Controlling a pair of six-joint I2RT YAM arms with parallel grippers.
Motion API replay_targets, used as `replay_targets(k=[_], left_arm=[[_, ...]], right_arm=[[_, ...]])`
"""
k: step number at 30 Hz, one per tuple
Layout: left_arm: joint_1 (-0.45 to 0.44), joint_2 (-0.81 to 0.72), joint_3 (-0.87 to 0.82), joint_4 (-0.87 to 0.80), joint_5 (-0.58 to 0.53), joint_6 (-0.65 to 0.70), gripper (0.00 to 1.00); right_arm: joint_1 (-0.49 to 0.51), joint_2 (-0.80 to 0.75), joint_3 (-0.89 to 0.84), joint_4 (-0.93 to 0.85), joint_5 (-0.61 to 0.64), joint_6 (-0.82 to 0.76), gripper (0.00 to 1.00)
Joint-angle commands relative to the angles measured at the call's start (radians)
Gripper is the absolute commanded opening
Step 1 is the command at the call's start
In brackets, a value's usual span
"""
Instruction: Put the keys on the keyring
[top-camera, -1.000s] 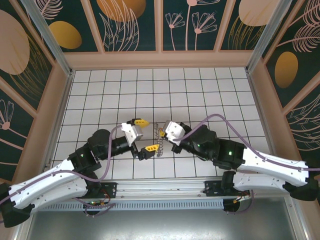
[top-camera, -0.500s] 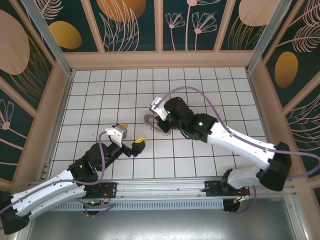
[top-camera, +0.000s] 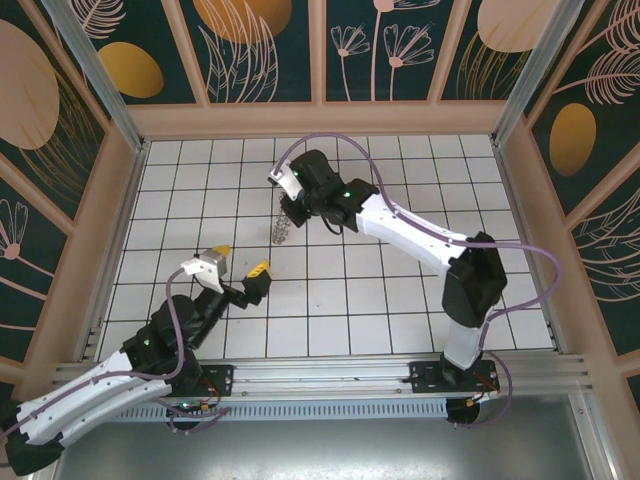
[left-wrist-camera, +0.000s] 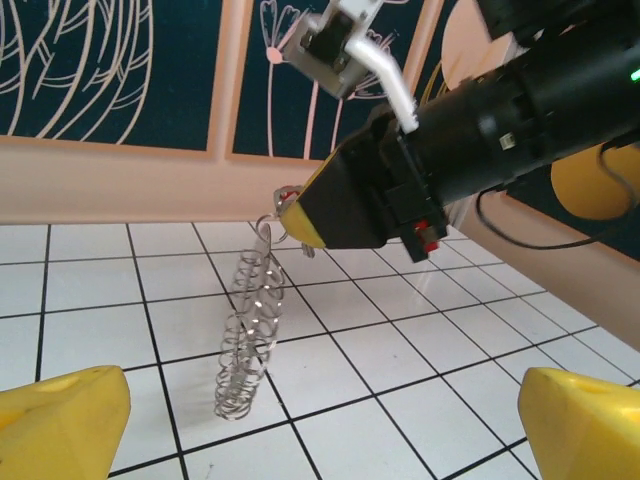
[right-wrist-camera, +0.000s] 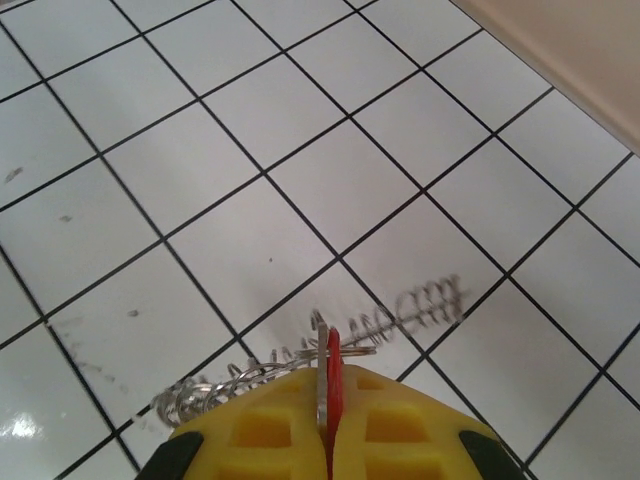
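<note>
My right gripper is clamped on the key. Its red head stands on edge, pinched between my two yellow fingertips, which are pressed together around it. The keyring, a grey coil of wire, hangs just below that gripper's tip. Its upper end is at the key and its lower end reaches down to the white tiled floor. I cannot tell whether the key is actually threaded onto the wire. My left gripper hovers well above the tiles, well apart from the right one, with its yellow fingers spread wide and nothing between them. The keyring lies ahead of that open gap, beyond the fingertips.
</note>
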Motion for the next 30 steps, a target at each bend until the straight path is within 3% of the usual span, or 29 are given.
replay_targets(k=[1,13,22,30], left_arm=[[0.003,-0.042,-0.009,-0.057,-0.037,-0.033,0.99],[0.003,-0.014,-0.034,-0.033,-0.041,-0.029,0.99],[0.004,0.002,-0.036,0.008,-0.035,0.034,0.99],[0.003,0.132,-0.014,0.058,-0.002,0.036,0.99]], right_arm=[[-0.025,0.019,0.032,0.043,-0.06,0.0,0.0],[-0.073,0.05,-0.023,0.103,-0.107,0.03,0.0],[-0.059,-0.132,-0.374,0.237,-0.138,0.145,0.0],[-0.013,-0.322,-0.711,0.366,-0.226,0.281,0.0]])
